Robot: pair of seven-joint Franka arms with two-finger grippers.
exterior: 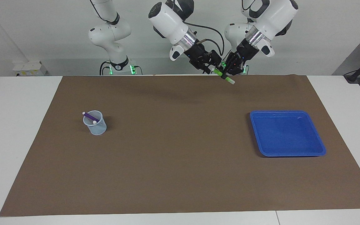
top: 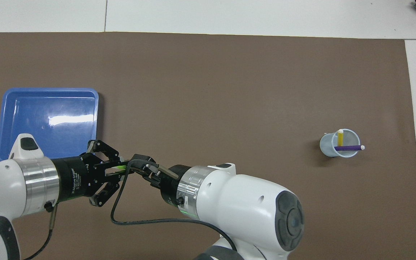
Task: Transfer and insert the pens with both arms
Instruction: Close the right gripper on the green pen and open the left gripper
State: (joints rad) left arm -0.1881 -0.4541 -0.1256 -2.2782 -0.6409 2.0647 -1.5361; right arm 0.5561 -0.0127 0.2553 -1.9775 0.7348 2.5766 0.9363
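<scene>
The green pen (exterior: 223, 76) hangs in the air between my two grippers, over the mat's edge by the robots, its pale cap end pointing down toward the tray's end. My left gripper (exterior: 227, 72) is shut on it. My right gripper (exterior: 213, 69) is at the pen's green end, touching or nearly so. In the overhead view the left gripper (top: 119, 169) and right gripper (top: 135, 169) meet tip to tip with the green pen (top: 121, 168) between them. The purple pen (exterior: 89, 116) and the yellow pen (top: 340, 137) stand in a pale cup (exterior: 95, 122).
An empty blue tray (exterior: 287, 112) lies toward the left arm's end of the brown mat (exterior: 173, 140); it also shows in the overhead view (top: 49, 90). The cup (top: 329, 146) stands toward the right arm's end. The white lower part of my right arm with a green-lit base (exterior: 117, 67) stands off the mat.
</scene>
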